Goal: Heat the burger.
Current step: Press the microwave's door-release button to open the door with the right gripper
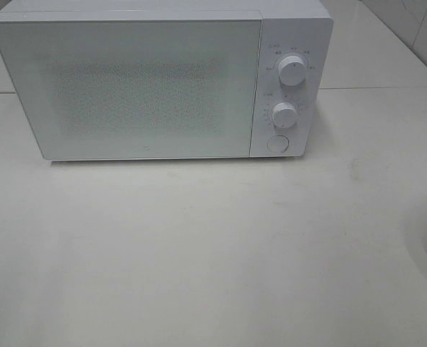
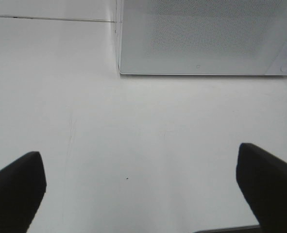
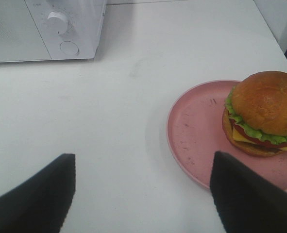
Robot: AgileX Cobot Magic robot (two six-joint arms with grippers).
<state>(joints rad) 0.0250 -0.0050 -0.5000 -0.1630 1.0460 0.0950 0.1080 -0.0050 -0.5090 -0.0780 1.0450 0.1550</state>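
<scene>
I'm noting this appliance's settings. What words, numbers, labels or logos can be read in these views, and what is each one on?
No text is legible in any view.
Marks ringing the upper dial of the microwave: too small and blurred to read.
Marks ringing its lower dial: too small and blurred to read.
Small mark low on its front: unreadable.
Pink plate and burger: no text.

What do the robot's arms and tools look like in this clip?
Only the tips show. The left tool has two matte black fingers with blunt, tapering ends. The right tool looks alike; one finger has a finely toothed inner edge. No arms, cables or markings are visible.
</scene>
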